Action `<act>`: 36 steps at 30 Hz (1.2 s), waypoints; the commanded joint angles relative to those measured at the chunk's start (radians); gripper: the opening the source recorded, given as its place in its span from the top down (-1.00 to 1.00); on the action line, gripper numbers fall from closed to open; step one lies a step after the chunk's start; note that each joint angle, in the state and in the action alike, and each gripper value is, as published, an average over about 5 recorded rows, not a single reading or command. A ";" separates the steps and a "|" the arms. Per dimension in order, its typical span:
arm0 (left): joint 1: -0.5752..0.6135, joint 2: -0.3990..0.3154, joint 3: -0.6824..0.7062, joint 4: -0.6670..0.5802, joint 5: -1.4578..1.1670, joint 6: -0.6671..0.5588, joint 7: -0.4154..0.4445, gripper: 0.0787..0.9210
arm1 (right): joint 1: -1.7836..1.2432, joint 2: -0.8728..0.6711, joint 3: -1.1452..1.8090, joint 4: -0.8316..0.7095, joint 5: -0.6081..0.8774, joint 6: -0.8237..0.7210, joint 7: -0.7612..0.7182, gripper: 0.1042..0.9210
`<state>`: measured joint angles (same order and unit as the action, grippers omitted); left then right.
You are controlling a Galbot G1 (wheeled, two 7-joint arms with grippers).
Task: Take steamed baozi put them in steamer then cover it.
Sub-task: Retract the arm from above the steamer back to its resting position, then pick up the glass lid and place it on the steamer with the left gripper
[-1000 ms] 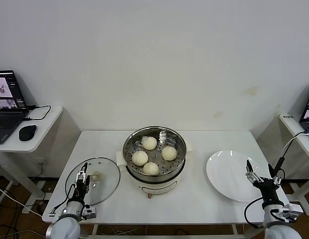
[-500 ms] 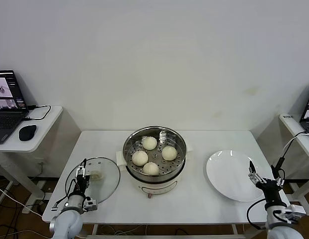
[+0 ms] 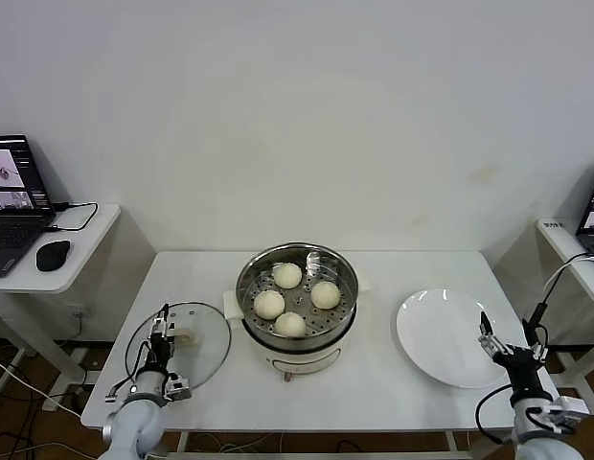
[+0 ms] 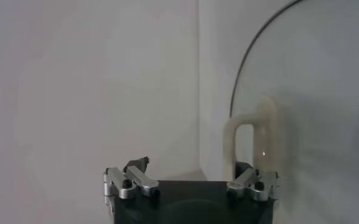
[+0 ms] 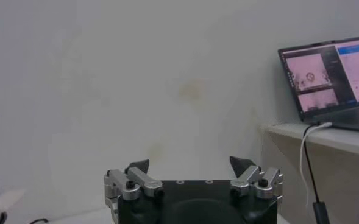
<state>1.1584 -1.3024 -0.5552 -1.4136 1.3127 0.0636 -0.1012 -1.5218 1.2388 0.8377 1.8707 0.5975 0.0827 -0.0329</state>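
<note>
Four buns in the steamer [image 3: 297, 292], which sits mid-table on its white pot base [image 3: 295, 360]. On the perforated floor: bun at 12 [image 3: 286, 275], bun at 3 [image 3: 324, 294], bun at 6 [image 3: 290, 324], bun at 9 [image 3: 268, 304]. Bun at 9 and bun at 6 look like they touch; the other two sit a little apart. Steamer is uncovered.

Lid [image 3: 178, 348] lies flat on the table [image 3: 374, 383] at 9 o'clock from the steamer, near its base but not touching. Its cream handle [image 3: 185, 337] is roughly centred on the glass.

Left gripper [image 3: 159, 335] is over the lid's 9 o'clock part, just beside the handle. In the left wrist view the left gripper [image 4: 191, 182] is spread wide and the handle [image 4: 247, 143] stands right at one fingertip [image 4: 253, 181]; can't tell if it touches. Nothing held.

White plate [image 3: 448, 337] lies at 3 o'clock from the steamer, well apart from it. Right gripper [image 3: 505, 350] sits at the plate's 4 o'clock edge, by the table's corner. Right wrist view shows the right gripper [image 5: 191, 176] spread wide, holding nothing, pointed at the wall with a laptop [image 5: 328, 76] on a side shelf.

Side table at far 9 o'clock carries another laptop [image 3: 14, 201] and a black mouse [image 3: 53, 254].
</note>
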 commanded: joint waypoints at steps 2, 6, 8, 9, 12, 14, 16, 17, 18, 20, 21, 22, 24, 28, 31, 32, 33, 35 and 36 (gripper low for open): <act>-0.008 -0.006 0.001 0.022 -0.003 -0.003 -0.011 -0.28 | -0.004 -0.001 0.004 0.004 -0.001 0.001 -0.001 -0.76; -0.010 -0.008 0.001 0.030 -0.003 -0.005 -0.014 0.01 | -0.009 -0.002 0.009 0.007 -0.002 0.002 -0.001 -0.76; -0.010 -0.006 0.001 0.032 -0.003 -0.006 -0.014 0.13 | -0.010 -0.003 0.010 0.009 -0.002 0.002 -0.002 -0.76; -0.009 -0.005 0.001 0.033 -0.004 -0.006 -0.014 0.22 | -0.011 -0.002 0.010 0.010 -0.003 0.002 -0.002 -0.76; -0.005 0.000 0.000 0.029 -0.008 -0.005 -0.016 0.40 | -0.011 0.001 0.010 0.011 -0.005 0.001 -0.002 -0.76; 0.000 0.005 -0.002 0.016 -0.011 -0.005 -0.017 0.50 | -0.009 0.003 0.009 0.012 -0.006 0.001 -0.002 -0.76; 0.008 0.012 -0.004 -0.010 -0.014 -0.003 -0.012 0.65 | -0.007 0.004 0.009 0.013 -0.006 0.000 -0.002 -0.76; 0.016 0.016 -0.006 -0.031 -0.015 -0.002 -0.007 0.73 | -0.006 0.004 0.009 0.014 -0.006 0.000 -0.002 -0.76; 0.023 0.020 -0.008 -0.053 -0.017 0.000 -0.001 0.80 | -0.005 0.004 0.009 0.016 -0.005 -0.001 -0.002 -0.76; 0.041 0.030 -0.014 -0.099 -0.018 0.004 0.013 0.86 | -0.002 0.004 0.012 0.020 -0.003 -0.003 -0.001 -0.76; 0.050 0.035 -0.017 -0.124 -0.018 0.008 0.020 0.87 | 0.000 0.004 0.013 0.023 -0.001 -0.004 -0.001 -0.76; 0.059 0.038 -0.020 -0.147 -0.018 0.013 0.027 0.87 | 0.001 0.004 0.015 0.027 0.000 -0.006 -0.001 -0.76; 0.080 0.045 -0.026 -0.200 -0.015 0.033 0.044 0.87 | 0.003 0.006 0.018 0.036 0.004 -0.011 0.000 -0.76; 0.112 0.053 -0.040 -0.317 -0.001 0.146 0.118 0.87 | 0.009 0.010 0.028 0.055 -0.005 -0.054 0.008 -0.76; 0.120 0.065 -0.060 -0.386 0.022 0.203 0.171 0.87 | 0.013 0.011 0.034 0.067 -0.021 -0.090 0.010 -0.76; 0.122 0.073 -0.067 -0.401 0.029 0.211 0.184 0.87 | 0.013 0.011 0.034 0.071 -0.024 -0.096 0.009 -0.76; 0.123 0.082 -0.072 -0.414 0.032 0.214 0.190 0.87 | 0.012 0.011 0.034 0.075 -0.024 -0.100 0.009 -0.76; 0.122 0.101 -0.082 -0.433 0.032 0.216 0.194 0.87 | 0.010 0.011 0.034 0.081 -0.024 -0.103 0.010 -0.76; 0.121 0.109 -0.086 -0.442 0.031 0.218 0.199 0.87 | 0.009 0.011 0.034 0.084 -0.024 -0.103 0.010 -0.76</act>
<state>1.2497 -1.2394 -0.6094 -1.6669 1.3195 0.1808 0.0028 -1.5147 1.2489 0.8670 1.9336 0.5876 0.0224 -0.0271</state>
